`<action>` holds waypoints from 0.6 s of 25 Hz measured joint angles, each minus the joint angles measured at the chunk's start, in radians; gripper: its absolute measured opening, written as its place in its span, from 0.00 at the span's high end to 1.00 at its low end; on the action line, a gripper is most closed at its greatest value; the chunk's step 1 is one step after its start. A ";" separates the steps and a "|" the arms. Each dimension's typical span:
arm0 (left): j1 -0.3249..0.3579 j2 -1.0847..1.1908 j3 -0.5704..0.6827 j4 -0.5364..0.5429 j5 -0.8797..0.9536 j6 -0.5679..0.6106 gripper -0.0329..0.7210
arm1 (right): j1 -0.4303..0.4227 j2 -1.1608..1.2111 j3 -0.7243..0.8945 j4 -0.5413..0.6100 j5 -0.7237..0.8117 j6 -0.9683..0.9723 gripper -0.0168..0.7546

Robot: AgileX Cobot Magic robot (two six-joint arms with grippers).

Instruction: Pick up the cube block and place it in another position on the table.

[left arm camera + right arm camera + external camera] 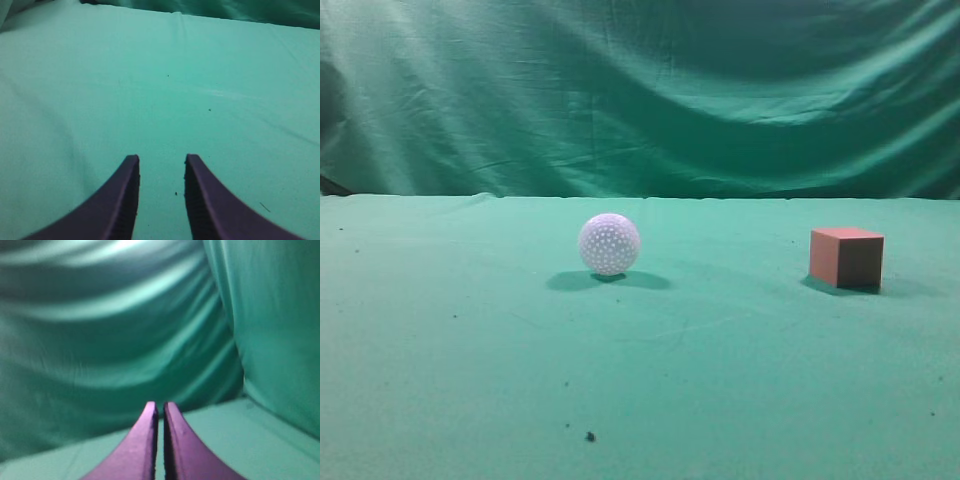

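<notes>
left pincer (161, 165): open, clear gap between the two dark purple fingers (122, 200), nothing held. Left wrist view only; hangs over bare green cloth with a few dark specks, fingers pointing to 12 o'clock in that view.
worktop (470, 380): flat, green cloth, scattered dark specks; largest speck at 6 o'clock of the exterior view, near the front edge.
ball (609, 243): pale pink-lilac, white-dotted, resting on the worktop just left of exterior centre, shadow spreading to both sides under it. No arm near it.
cube block (846, 258): reddish-brown, sitting flat on the worktop at 3 o'clock from the ball, well apart from it, close to the right edge of the exterior view. One corner edge faces the camera; left face lit, right face dark. Shadow falls to its right. Nothing touching it. Not visible in either wrist view.
backdrop curtain (640, 90): wrinkled green cloth, filling the exterior view from 9 through 12 to 3 o'clock behind the worktop.
right pincer (160, 407): closed or very nearly so, only a thin dark slit between the purple fingers (142, 440), nothing between them. Aimed at the curtain folds, with a strip of worktop below, toward 5 o'clock of the right wrist view.
arms in exterior view: neither in frame.
</notes>
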State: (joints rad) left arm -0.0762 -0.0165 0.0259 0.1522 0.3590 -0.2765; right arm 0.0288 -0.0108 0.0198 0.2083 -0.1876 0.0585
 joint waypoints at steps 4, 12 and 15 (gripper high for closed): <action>0.000 0.000 0.000 0.000 0.000 0.000 0.61 | 0.000 0.005 -0.140 0.002 0.193 0.000 0.98; 0.000 0.000 0.000 0.000 0.000 0.000 0.61 | 0.000 0.204 -0.295 0.005 0.475 0.000 0.98; 0.000 0.000 0.000 0.000 0.000 0.000 0.61 | 0.000 0.257 -0.297 0.022 0.500 -0.013 0.98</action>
State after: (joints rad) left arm -0.0762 -0.0165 0.0259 0.1522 0.3590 -0.2765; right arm 0.0288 0.2464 -0.2774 0.2299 0.3122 0.0455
